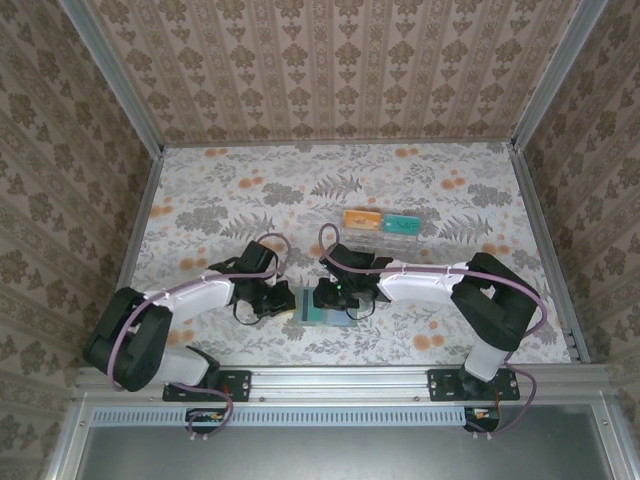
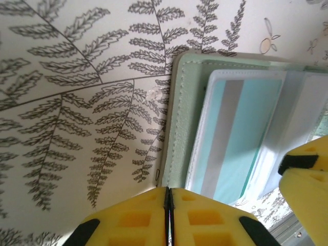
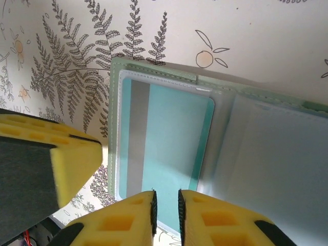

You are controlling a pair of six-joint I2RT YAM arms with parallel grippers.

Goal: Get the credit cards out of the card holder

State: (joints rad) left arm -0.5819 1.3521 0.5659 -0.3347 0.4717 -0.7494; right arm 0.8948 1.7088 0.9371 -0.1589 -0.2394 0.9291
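Grey-green card holder (image 1: 335, 318) lying open on floral table (image 1: 230, 190), left gripper (image 1: 286, 304) and right gripper (image 1: 320, 298) at its two sides, left wrist view, fingers pressed fully together at holder's edge, nothing seen held, right wrist view, jaws nearly together over teal card (image 3: 174, 138) in clear sleeve, grip unclear

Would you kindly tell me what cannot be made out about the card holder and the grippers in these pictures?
Top external: the right gripper covers part of the card holder; its pockets are too small.
Right wrist: the right gripper hides the teal card's lower edge, so a pinch is unclear.
Left wrist: the left gripper and frame edge cut off the holder's bottom.
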